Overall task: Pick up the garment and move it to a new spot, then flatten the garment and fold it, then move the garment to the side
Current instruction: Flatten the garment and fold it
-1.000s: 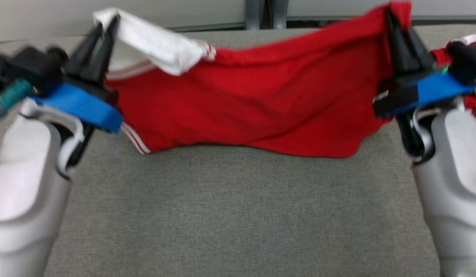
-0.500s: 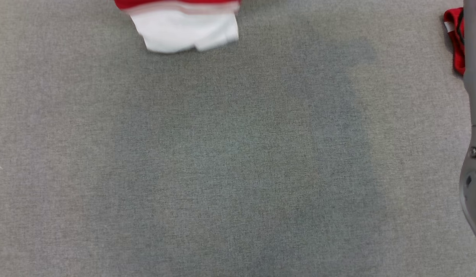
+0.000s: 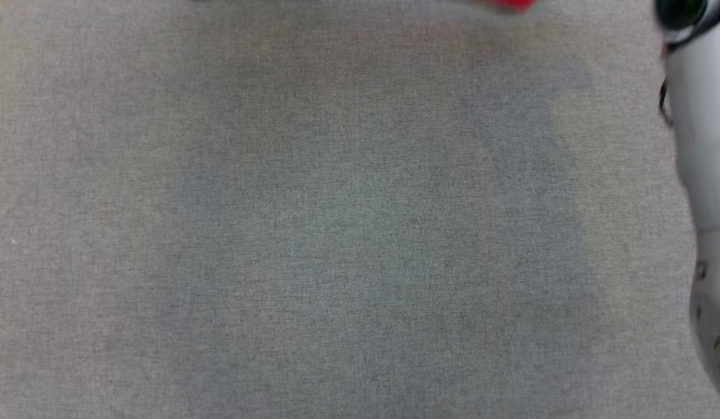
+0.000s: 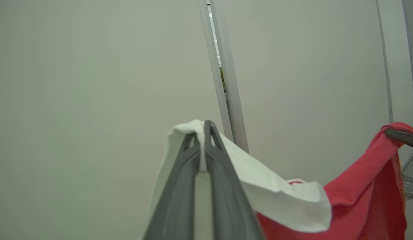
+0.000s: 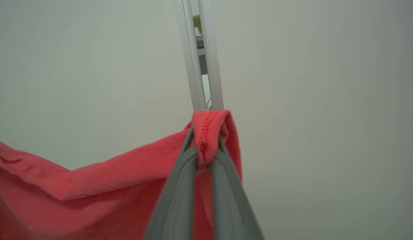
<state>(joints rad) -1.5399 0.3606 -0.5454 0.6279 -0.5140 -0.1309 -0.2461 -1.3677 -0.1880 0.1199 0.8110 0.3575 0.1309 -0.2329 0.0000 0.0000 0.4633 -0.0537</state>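
Observation:
The garment [image 4: 360, 203] is red with a white sleeve and hangs in the air, stretched between my two grippers. In the left wrist view my left gripper [image 4: 202, 131] is shut on the white sleeve [image 4: 280, 200], which folds over its fingertips. In the right wrist view my right gripper [image 5: 205, 143] is shut on a red stitched hem, and the garment [image 5: 93, 200] sags away to the left. A dark finger of the right gripper pokes in at the far right of the left wrist view. The head view catches a blurred red strip of the garment [image 3: 511, 4] at its top edge.
The grey fabric table top [image 3: 337, 233] spreads across the head view. My pale right forearm [image 3: 703, 174] runs down its right edge. Behind the raised grippers stands a plain pale wall with a metal post [image 4: 226, 83] [image 5: 199, 66].
The head view has shifted down onto the table, so the garment and both grippers have left it except for a red strip at the top. Both grips still hold.

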